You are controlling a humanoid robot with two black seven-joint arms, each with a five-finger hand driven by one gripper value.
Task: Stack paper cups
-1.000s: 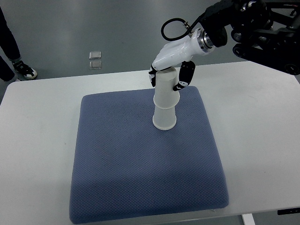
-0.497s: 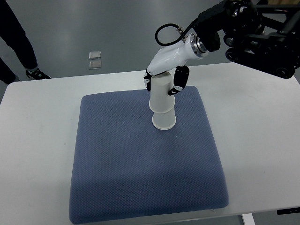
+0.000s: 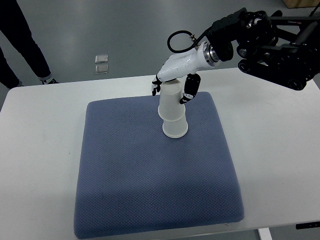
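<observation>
the right hand [image 3: 173, 85] hangs over the far middle of the pad, its white shell tipped downward from a dark, jointed arm [image 3: 270, 45] that comes in from the upper right, with a black cable [image 3: 176, 42] looping above the wrist. its black-tipped fingers [image 3: 189, 91] are curled around the top of the upper cup [image 3: 169, 100], one set on the right side and another showing at the left edge, and the hand is opening to let go of that cup. the upper cup stands upside down, leaning a little to the left, and sits nested over the lower cup [image 3: 175, 128], which is also inverted and rests rim-down on the pad. only the lower part of that bottom cup shows beneath the other. the two white cups together form a short stack directly under the hand. the blue quilted pad [image 3: 150, 185] lies square on a white table [image 3: 280, 150], taking up most of its middle. beyond the table is a grey floor [image 3: 90, 30] with two small metal plates [image 3: 101, 63] set in it. at the upper left a person's dark trouser leg [image 3: 27, 37] and shoe [image 3: 48, 80] stand near the table's far corner. the left arm does not show.
</observation>
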